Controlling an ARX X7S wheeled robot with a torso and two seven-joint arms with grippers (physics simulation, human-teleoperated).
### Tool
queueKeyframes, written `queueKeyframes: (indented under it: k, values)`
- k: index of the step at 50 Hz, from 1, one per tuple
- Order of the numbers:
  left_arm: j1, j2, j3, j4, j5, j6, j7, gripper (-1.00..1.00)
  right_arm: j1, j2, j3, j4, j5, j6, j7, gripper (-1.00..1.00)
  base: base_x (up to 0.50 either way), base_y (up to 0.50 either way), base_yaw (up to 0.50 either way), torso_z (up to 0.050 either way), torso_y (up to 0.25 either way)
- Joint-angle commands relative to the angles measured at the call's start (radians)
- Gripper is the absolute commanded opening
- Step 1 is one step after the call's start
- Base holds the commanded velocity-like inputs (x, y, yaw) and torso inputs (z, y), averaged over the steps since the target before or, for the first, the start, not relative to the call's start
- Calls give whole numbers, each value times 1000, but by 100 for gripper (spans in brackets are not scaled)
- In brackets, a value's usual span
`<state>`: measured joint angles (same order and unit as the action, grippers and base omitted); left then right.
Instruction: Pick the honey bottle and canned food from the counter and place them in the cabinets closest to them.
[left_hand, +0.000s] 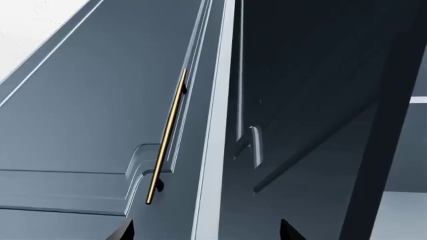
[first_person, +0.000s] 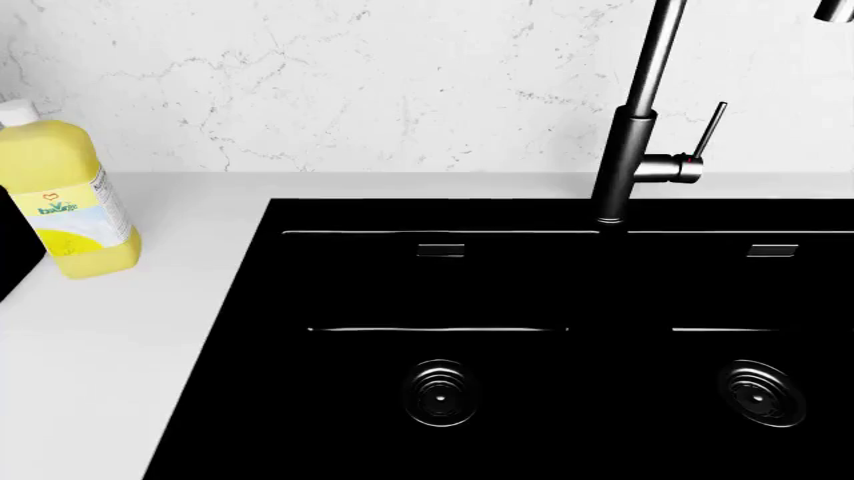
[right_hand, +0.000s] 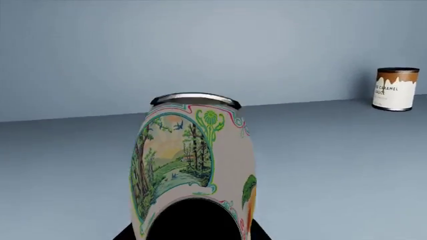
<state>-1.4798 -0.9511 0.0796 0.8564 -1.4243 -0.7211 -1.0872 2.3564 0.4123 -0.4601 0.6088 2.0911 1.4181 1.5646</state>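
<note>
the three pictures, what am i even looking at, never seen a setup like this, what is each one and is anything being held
It is a simulated two-armed robot with three cameras. The head camera looks down on a black double sink, a faucet and a yellow labelled bottle on the white counter. The left wrist camera faces a grey cabinet door with a brass handle; its gripper's tips look apart, holding nothing. The right wrist camera shows a decorated can up close above a grey surface, with a caramel sauce can beyond. That gripper appears to be holding the decorated can.

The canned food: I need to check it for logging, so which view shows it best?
The right wrist view: the canned food fills the foreground, its landscape label clear, held above a grey-blue shelf. The head and left wrist views show none of it.
</note>
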Motion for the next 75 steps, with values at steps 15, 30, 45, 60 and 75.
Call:
queueKeyframes:
  k: [15, 30, 45, 60, 75]
  values:
    - [33, 19, 69, 3, -53, 26, 59, 100, -51, 83, -247, -50, 114, -108, -26, 100, 3, -3, -4, 0, 0]
    - [27, 15, 67, 7, -66, 26, 53, 100, -36, 88, -264, -58, 93, -115, -71, 100, 0, 0, 0, 0, 0]
    - [20, 17, 71, 7, -70, 25, 52, 100, -1, 42, -117, -49, -56, 3, -45, 100, 0, 0, 0, 0, 0]
    - [17, 8, 65, 5, -80, 28, 52, 100, 0, -62, 159, -189, -361, 152, -160, 100, 0, 0, 0, 0, 0]
    - [25, 6, 62, 5, -79, 32, 52, 100, 0, -71, 169, -212, -376, 152, -207, 100, 0, 0, 0, 0, 0]
